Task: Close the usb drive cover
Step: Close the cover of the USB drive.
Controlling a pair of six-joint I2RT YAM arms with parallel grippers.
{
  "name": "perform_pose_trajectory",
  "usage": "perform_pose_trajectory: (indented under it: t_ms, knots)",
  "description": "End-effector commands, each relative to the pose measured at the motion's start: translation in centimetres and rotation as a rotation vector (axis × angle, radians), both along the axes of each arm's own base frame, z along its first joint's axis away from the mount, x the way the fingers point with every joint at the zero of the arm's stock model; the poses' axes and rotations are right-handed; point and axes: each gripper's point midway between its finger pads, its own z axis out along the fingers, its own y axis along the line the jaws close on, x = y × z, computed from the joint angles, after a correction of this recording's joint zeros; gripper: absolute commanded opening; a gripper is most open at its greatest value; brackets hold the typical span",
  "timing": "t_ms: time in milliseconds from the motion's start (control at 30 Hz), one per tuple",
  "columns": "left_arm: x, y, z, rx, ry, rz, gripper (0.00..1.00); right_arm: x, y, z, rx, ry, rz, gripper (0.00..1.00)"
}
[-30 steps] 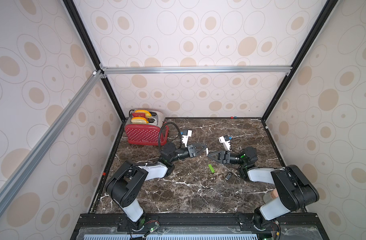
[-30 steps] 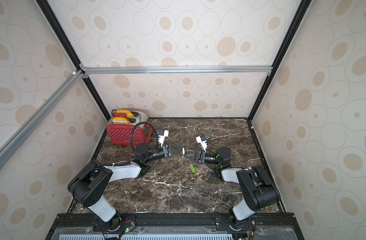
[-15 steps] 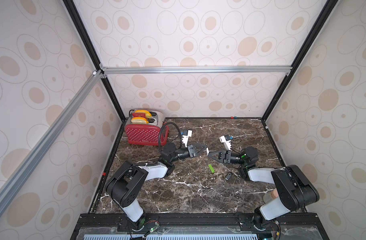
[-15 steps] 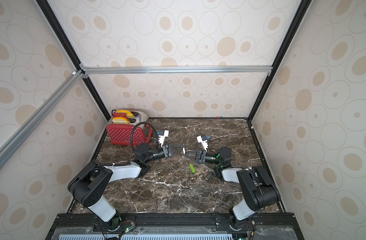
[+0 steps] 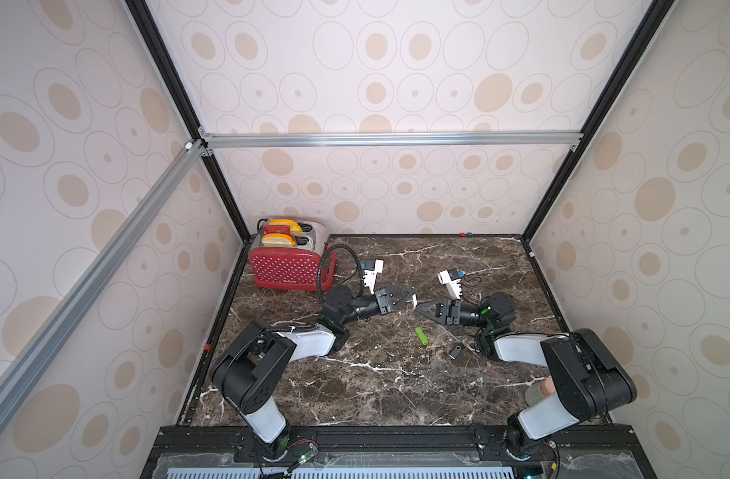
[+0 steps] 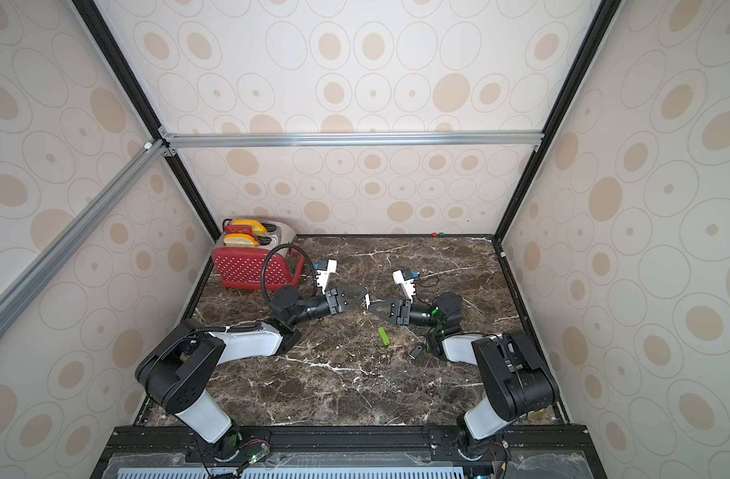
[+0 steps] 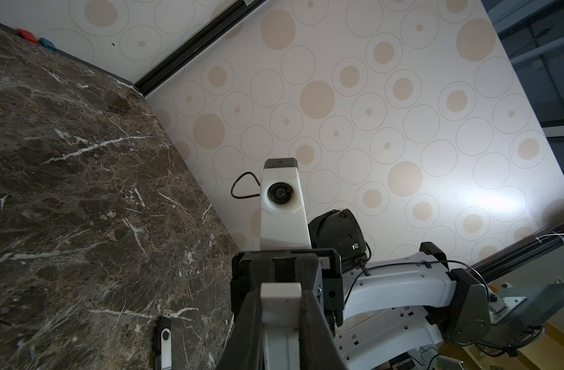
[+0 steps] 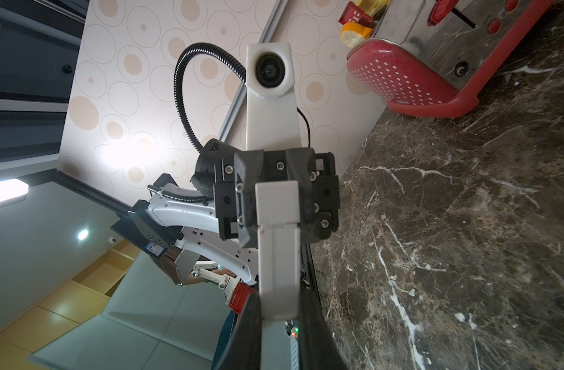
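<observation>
1. The usb drive (image 5: 455,352) is a small black stick with a silvery metal cover (image 7: 166,355) on a round pivot.
2. The cover is swung back over the tail end, so the metal plug (image 7: 167,313) sticks out bare: the drive is open.
3. It lies flat on the dark marble.
4. In both top views it sits toward the robot's base from the right pincer (image 5: 417,307), a little to that pincer's right, and touches nothing.
5. It is farther from the left pincer (image 5: 413,299), well apart.
</observation>
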Motion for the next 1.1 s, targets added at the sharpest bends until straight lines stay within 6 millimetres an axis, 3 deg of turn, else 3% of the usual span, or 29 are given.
perform_pose_trajectory:
  t_ms: [0,467,1067]
  knots:
    - [-2.6,-1.6,0.5,-0.001,-0.041,-0.112,0.00,2.1,-0.3,1.5,0.036,-0.035,-0.077,0.00]
    - [-4.6,-2.9,0.5,-0.002,-0.042,-0.177,0.00,3.1,-1.1,1.7,0.040,-0.026,-0.107,0.00]
    - [-6.8,-3.5,-1.3,0.017,-0.019,-0.227,0.00,4.0,-1.8,2.3,0.048,-0.019,-0.133,0.00]
